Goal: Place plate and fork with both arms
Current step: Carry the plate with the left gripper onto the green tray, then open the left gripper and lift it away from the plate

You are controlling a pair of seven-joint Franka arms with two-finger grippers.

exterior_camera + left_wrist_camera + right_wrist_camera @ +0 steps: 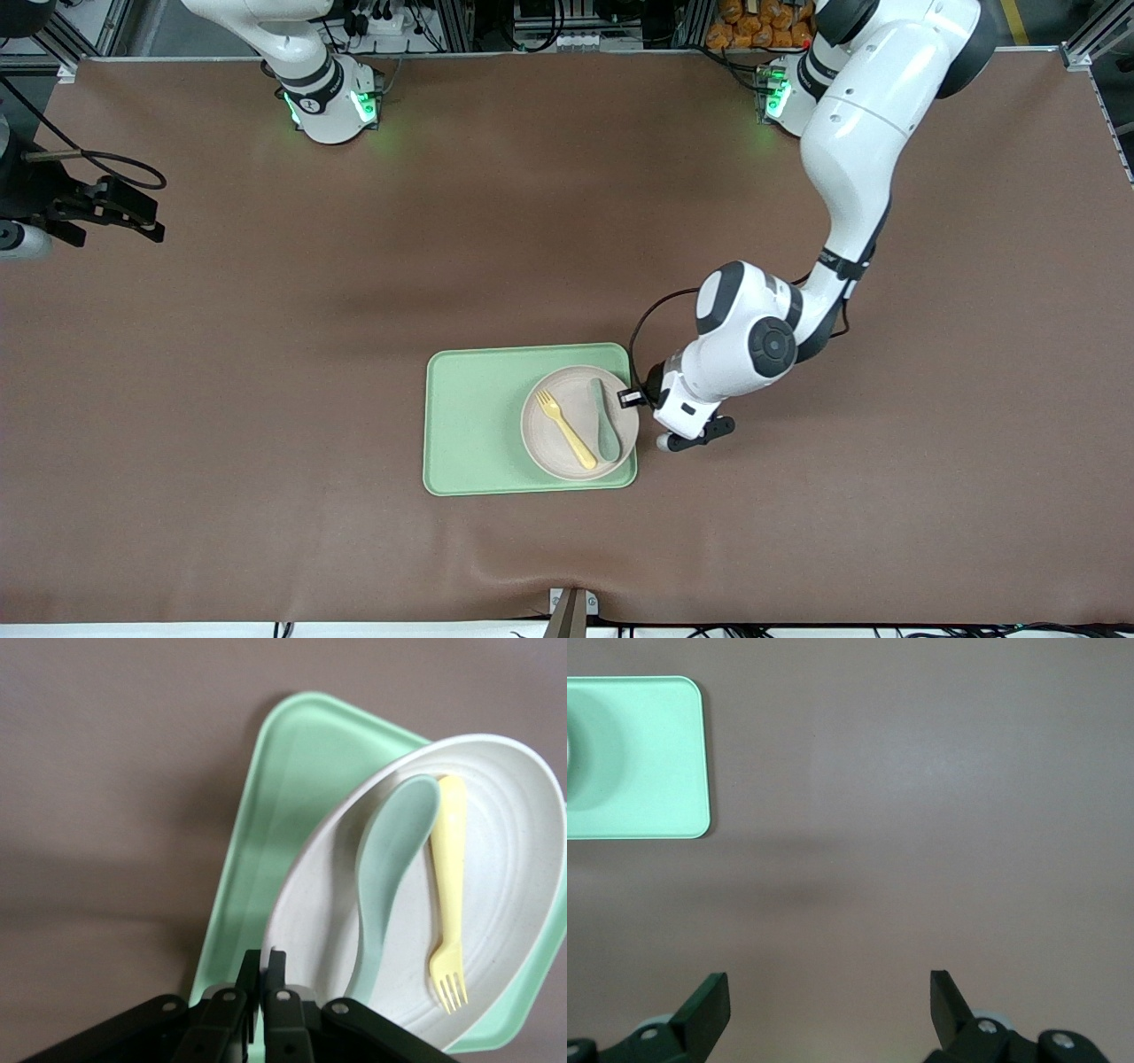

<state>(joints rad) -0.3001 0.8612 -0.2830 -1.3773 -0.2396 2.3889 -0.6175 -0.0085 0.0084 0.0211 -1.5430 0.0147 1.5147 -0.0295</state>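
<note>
Tray (469, 425) lies nearest the camera w/ plate (567, 452) on it: stiff, light, slick; take by rim. Fork (565, 429) in plate beside knife (605, 425), thin, pinch mid-handle. Left gripper (262, 979) pinched shut at plate rim; right gripper (829, 999) wide, waiting.

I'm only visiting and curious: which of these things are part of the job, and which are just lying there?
Part of the job:
plate
fork
tray
left gripper, shut on the plate's rim
right gripper, open, waiting

Just lying there:
knife on the plate
</note>
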